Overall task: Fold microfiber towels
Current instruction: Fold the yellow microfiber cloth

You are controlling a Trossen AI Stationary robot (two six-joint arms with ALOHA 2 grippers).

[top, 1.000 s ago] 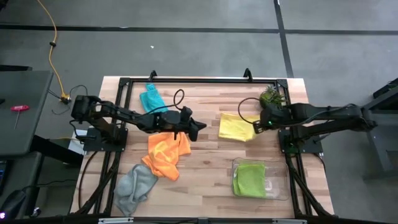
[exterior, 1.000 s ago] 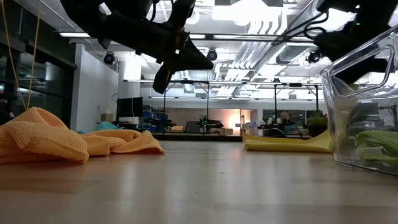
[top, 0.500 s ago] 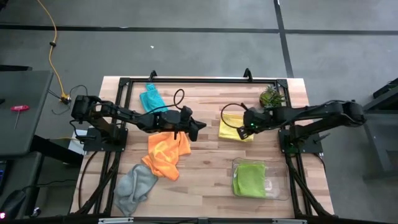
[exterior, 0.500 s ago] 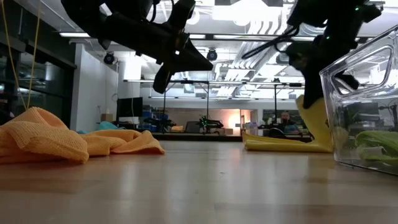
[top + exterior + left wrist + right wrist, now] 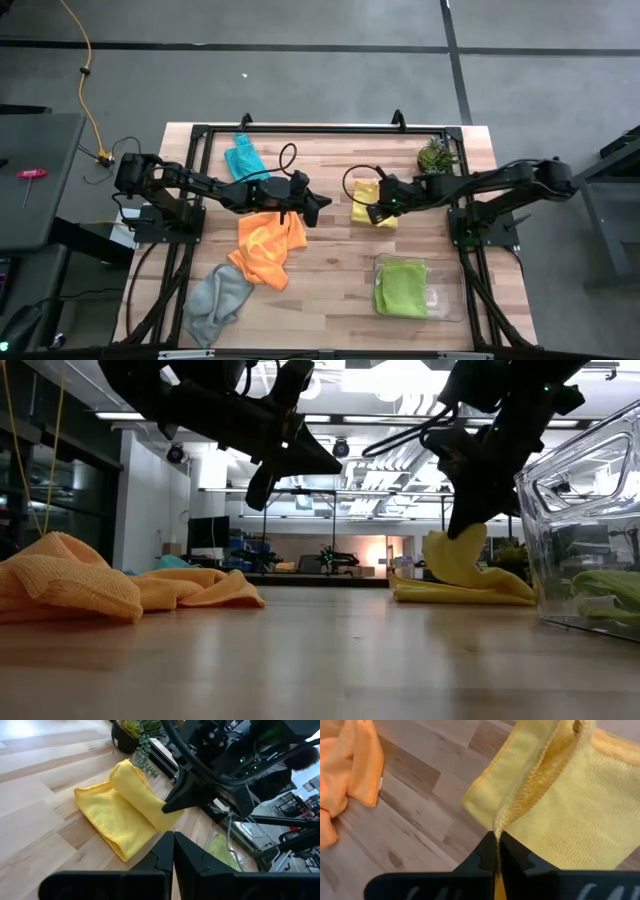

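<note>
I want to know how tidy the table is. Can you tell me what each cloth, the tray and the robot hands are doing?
yellow towel: half folded, one edge lifted
right gripper: shut on yellow towel
left gripper: shut, empty, above the table
orange towel: crumpled
grey towel: crumpled
teal towel: bunched up
lime green towel: folded, in the tray
clear plastic tray: holds one towel

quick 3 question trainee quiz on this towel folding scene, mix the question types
1. True or false: the lime green towel lies in the clear tray.
2. Which towel does the right end effector grip? A orange B yellow C grey
3. Fill in: the left end effector hangs shut above the ___ towel.

Key: 1 true. 2 B, the yellow towel, pinched by an edge. 3 orange.
</note>
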